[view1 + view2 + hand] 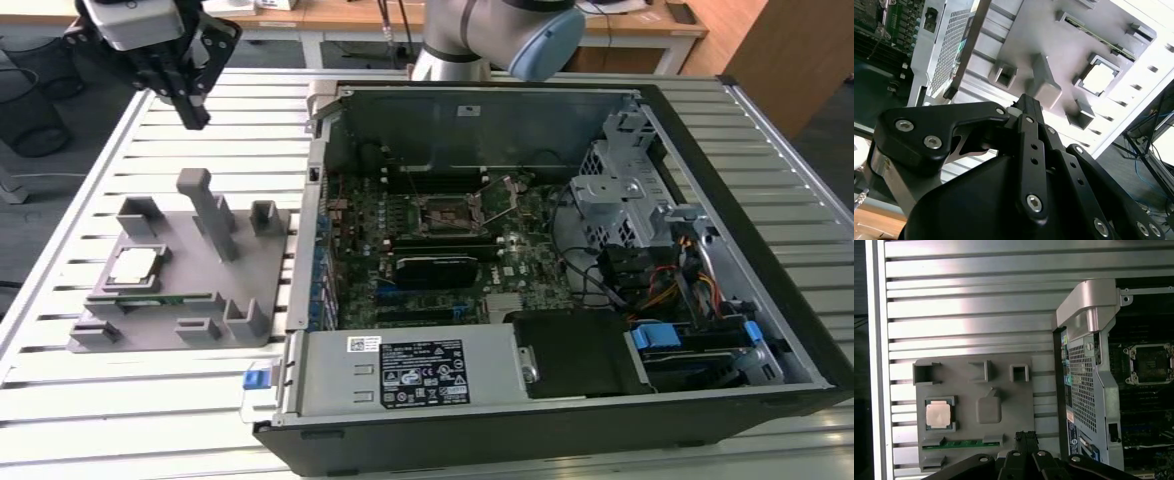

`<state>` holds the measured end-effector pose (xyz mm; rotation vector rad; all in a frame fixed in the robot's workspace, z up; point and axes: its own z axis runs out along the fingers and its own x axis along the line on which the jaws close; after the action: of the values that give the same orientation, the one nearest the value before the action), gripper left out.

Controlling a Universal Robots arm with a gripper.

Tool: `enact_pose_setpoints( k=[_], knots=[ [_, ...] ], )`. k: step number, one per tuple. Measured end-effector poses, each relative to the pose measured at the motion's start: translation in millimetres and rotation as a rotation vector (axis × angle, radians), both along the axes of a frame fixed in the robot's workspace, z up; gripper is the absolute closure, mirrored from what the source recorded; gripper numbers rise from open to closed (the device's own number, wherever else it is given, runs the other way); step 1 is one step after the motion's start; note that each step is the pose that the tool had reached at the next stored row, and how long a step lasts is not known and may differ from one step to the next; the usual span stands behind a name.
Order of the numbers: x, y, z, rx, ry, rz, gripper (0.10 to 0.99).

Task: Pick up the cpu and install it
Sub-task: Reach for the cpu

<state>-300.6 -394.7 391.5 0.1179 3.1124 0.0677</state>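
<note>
While cpu sits in grey holder | gripper closed, empty, well apart from it

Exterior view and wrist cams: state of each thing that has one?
gripper: jaws shut, empty, up clear of the holder.
cpu: sitting in its pocket on the grey holder, not picked up.
memory stick: lying in the holder's slot.
socket: empty, no chip in it.
computer case: side open, board exposed.
</note>
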Motion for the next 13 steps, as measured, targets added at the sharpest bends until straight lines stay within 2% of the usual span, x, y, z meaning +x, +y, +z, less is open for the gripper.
enact_pose_setpoints(
  k=[8, 13],
  knots=[
    [-19.2, -0.2, -0.8, 0.000, 0.0000, 0.000, 0.973],
    [-32.8, -3.7, -2.1, 0.000, 0.0001, 0.000, 0.973]
  ],
)
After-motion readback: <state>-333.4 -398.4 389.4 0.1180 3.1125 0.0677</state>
